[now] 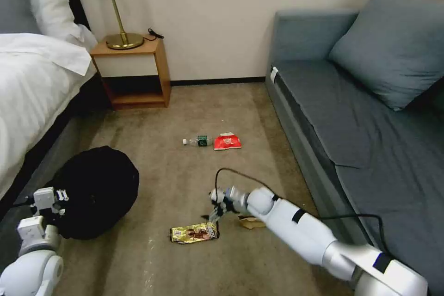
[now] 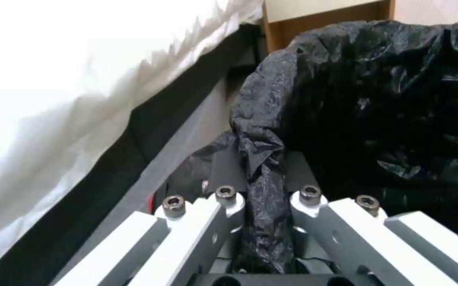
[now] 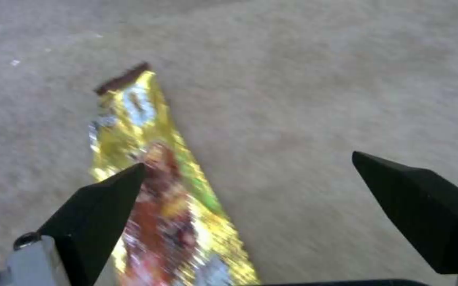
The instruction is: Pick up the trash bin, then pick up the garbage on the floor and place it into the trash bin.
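Right gripper (image 3: 247, 174), jaws wide, hovers over gold wrapper (image 1: 194, 232) on carpet; left gripper (image 2: 265, 206) pinches trash bin (image 1: 95, 189) liner by bed; bottle (image 1: 199, 140), red packet (image 1: 227, 141), paper bag (image 1: 251, 222) remain on floor.

Place: bedroom, hotel-like.
Bed (image 1: 32, 83): white sheets, pillow, along the left.
Nightstand (image 1: 132, 71): wooden, beside bed, brass lamp (image 1: 115, 9) on top.
Sofa (image 1: 365, 120): grey-blue, cushion, along the right.
Floor: beige carpet (image 1: 185, 185) between them.
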Tool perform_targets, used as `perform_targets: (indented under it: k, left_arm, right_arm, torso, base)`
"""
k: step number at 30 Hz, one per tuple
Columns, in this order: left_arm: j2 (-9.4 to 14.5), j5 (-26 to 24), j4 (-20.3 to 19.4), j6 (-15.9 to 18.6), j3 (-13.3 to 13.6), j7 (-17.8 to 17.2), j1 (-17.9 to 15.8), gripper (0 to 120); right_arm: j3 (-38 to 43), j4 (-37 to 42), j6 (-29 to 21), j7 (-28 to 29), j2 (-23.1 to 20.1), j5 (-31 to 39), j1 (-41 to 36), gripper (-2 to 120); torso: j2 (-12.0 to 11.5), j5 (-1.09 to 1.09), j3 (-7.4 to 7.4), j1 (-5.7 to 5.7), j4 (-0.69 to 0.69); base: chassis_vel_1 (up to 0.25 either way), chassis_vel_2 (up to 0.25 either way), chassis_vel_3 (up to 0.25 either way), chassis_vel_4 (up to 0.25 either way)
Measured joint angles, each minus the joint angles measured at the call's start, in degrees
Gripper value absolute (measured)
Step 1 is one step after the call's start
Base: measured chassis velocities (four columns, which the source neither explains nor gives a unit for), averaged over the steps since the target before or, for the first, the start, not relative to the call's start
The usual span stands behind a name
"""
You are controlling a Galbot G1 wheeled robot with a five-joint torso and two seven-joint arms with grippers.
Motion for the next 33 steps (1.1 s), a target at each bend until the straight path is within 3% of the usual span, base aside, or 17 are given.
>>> perform_targets:
  k: [6, 30, 33]
  left_arm:
    - [0.2, -0.3, -0.1, -0.6, 0.0, 0.0, 1.0, 6]
    - [-0.8, -0.2, 0.3, -0.8, 0.7, 0.0, 0.2, 6]
    - [-0.8, -0.2, 0.5, -0.8, 0.8, 0.0, 0.0, 6]
  right_arm:
    - [0.8, -2.3, 0.6, 0.2, 1.4, -1.3, -0.9, 100]
    - [2.0, -5.4, 3.1, -1.2, 0.6, -4.2, -3.1, 100]
    - [2.0, -5.8, 3.5, -1.8, 0.5, -4.3, -3.0, 96]
  torso:
    - [0.0, 0.0, 0.0, 0.0, 0.0]
    - [0.0, 0.01, 0.0, 0.0, -0.01]
    - [0.0, 0.0, 0.0, 0.0, -0.01]
  base:
    - [0.0, 0.0, 0.0, 0.0]
    - [0.0, 0.0, 0.0, 0.0]
    - [0.0, 0.0, 0.0, 0.0]
